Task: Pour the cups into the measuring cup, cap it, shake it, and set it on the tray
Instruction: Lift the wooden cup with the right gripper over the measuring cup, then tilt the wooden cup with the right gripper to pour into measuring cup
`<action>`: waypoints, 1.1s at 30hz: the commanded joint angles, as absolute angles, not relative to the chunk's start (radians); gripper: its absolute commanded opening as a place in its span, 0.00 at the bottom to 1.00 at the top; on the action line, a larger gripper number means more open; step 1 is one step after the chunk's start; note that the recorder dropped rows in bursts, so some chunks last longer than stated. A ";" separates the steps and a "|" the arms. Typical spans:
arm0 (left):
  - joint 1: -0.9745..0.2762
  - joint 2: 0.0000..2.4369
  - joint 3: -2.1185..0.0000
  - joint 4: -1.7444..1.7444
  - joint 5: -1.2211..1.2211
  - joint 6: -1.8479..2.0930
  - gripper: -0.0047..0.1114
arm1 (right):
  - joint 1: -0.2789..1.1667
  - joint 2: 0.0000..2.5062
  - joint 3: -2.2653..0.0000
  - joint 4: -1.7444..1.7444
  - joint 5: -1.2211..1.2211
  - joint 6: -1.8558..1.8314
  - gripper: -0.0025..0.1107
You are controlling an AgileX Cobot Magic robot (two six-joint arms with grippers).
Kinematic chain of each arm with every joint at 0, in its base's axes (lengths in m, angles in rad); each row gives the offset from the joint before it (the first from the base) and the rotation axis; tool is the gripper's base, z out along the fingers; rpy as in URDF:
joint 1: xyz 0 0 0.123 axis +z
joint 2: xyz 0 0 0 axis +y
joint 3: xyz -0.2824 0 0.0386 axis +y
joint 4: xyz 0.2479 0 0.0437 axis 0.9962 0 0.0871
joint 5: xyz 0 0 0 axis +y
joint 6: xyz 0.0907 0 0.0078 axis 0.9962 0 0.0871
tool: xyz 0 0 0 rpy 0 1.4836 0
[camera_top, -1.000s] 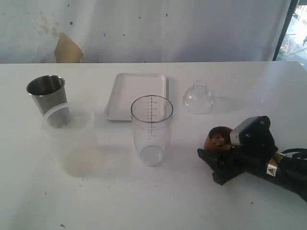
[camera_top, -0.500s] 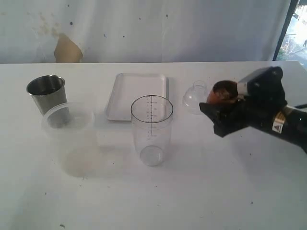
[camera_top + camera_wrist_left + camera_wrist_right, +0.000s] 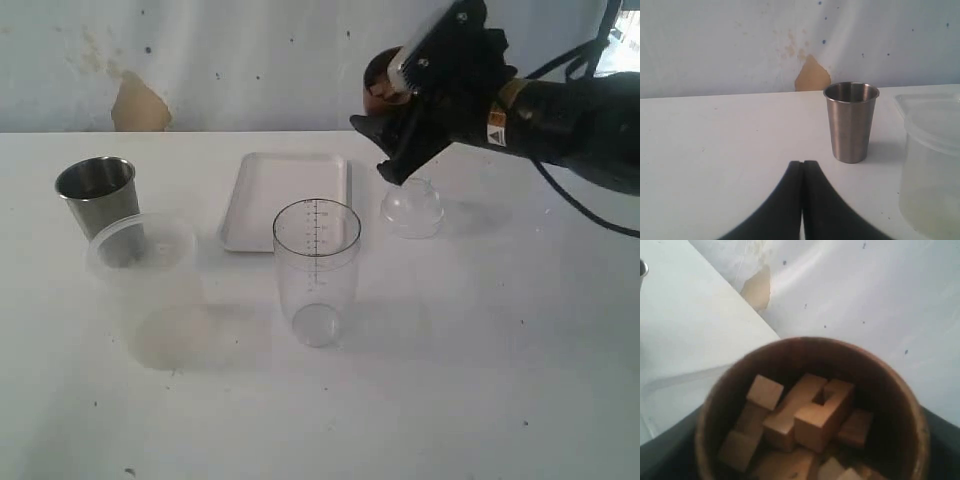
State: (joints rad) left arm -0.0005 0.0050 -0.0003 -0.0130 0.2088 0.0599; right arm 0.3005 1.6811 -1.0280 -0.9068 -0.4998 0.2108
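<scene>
In the upper right of the exterior view the right gripper point(image 3: 388, 118) hangs high above the worktop point(image 3: 480, 380), its black fingers point(image 3: 375, 125) clamped around the small brown wooden cup point(image 3: 376, 82), which sits tilted a little and well clear of the surface. It is above the clear dome cap point(image 3: 412, 205), and to the right of and above the measuring cup's mouth. The right wrist view looks straight into the wooden cup point(image 3: 880, 390), which is loaded with pale wooden blocks point(image 3: 815, 415). The tall clear measuring cup point(image 3: 316, 270) stands upright near the centre of the frame, its black scale facing the camera and nothing visible inside. Just behind it, toward the upper middle, lies the flat white tray point(image 3: 285, 195), bare. The cap rests on the worktop to the right of the tray, apart from the measuring cup. At the left of the frame the steel tumbler point(image 3: 97, 195) stands upright, with the frosted plastic tub point(image 3: 140, 262) just in front of it and partly overlapping it in the picture. In the left wrist view the left gripper point(image 3: 802, 164) has its two dark fingers point(image 3: 815, 200) pressed together on nothing, well above the worktop, with the steel tumbler point(image 3: 851, 121) ahead and the tub's rim point(image 3: 932, 125) beside it. A tan patch point(image 3: 140, 103) marks the white backdrop.
</scene>
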 commanded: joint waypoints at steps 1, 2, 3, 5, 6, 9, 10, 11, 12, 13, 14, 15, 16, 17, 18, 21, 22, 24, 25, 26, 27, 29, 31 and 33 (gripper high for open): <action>-0.005 0.000 0.000 -0.013 0.202 0.053 0.04 | 0.350 1.712 -1.060 -1.028 -0.498 0.091 0.02; -0.005 0.000 0.000 -0.013 0.202 0.053 0.04 | 0.364 1.719 -1.062 -1.032 -0.488 0.067 0.02; -0.005 0.000 0.000 -0.013 0.202 0.053 0.04 | 0.378 1.727 -1.064 -1.028 -0.466 0.047 0.02; -0.005 0.000 0.000 -0.013 0.202 0.053 0.04 | 0.399 1.738 -1.074 -1.028 -0.405 0.026 0.02; -0.005 0.000 0.000 -0.013 0.202 0.053 0.04 | 0.404 1.740 -1.074 -1.028 -0.381 0.016 0.02; -0.005 0.000 0.000 -0.013 0.202 0.053 0.04 | 0.412 1.740 -1.085 -1.028 -0.370 -0.050 0.02; -0.005 0.000 0.000 -0.013 0.202 0.053 0.04 | 0.412 1.740 -1.088 -1.028 -0.372 -0.050 0.02; -0.005 0.000 0.000 -0.013 0.202 0.053 0.04 | 0.412 1.740 -1.093 -1.028 -0.372 -0.053 0.02; -0.005 0.000 0.000 -0.013 0.202 0.053 0.04 | 0.412 1.740 -1.096 -1.028 -0.376 -0.053 0.02; -0.005 0.000 0.000 -0.013 0.202 0.053 0.04 | 0.412 1.740 -1.096 -1.028 -0.392 -0.074 0.02; -0.005 0.000 0.000 -0.013 0.202 0.053 0.04 | 0.412 1.740 -1.096 -1.032 -0.412 -0.108 0.02; -0.005 0.000 0.000 -0.013 0.202 0.053 0.04 | 0.412 1.740 -1.096 -1.045 -0.427 -0.137 0.02; -0.005 0.000 0.000 -0.013 0.202 0.053 0.04 | 0.414 1.740 -1.096 -1.059 -0.434 -0.158 0.02; -0.005 0.000 0.000 -0.013 0.202 0.053 0.04 | 0.419 1.740 -1.096 -1.059 -0.434 -0.192 0.02; -0.005 0.000 0.000 -0.013 0.202 0.053 0.04 | 0.426 1.740 -1.096 -1.059 -0.432 -0.219 0.02; -0.005 0.000 0.000 -0.013 0.202 0.053 0.04 | 0.456 1.740 -1.096 -1.087 -0.404 -0.345 0.02; -0.005 0.000 0.000 -0.013 0.202 0.053 0.04 | 0.459 1.740 -1.096 -1.087 -0.398 -0.376 0.02; -0.005 0.000 0.000 -0.013 0.202 0.053 0.04 | 0.459 1.740 -1.096 -1.087 -0.396 -0.423 0.02; -0.005 0.000 0.000 -0.013 0.202 0.053 0.04 | 0.459 1.740 -1.096 -1.087 -0.390 -0.425 0.02; -0.005 0.000 0.000 -0.013 0.202 0.053 0.04 | 0.459 1.740 -1.096 -1.087 -0.385 -0.428 0.02; -0.005 0.000 0.000 -0.013 0.202 0.053 0.04 | 0.459 1.740 -1.096 -1.087 -0.371 -0.448 0.02; -0.005 0.000 0.000 -0.013 0.202 0.053 0.04 | 0.459 1.740 -1.096 -1.087 -0.358 -0.491 0.02; -0.005 0.000 0.000 -0.013 0.202 0.053 0.04 | 0.459 1.740 -1.096 -1.087 -0.356 -0.552 0.02; -0.005 0.000 0.000 -0.013 0.202 0.053 0.04 | 0.459 1.740 -1.096 -1.087 -0.356 -0.636 0.02</action>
State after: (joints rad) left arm -0.0005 0.0050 -0.0003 -0.0130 0.2088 0.0599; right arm 0.4594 1.7483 -1.0860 -1.0893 -0.3503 -0.5681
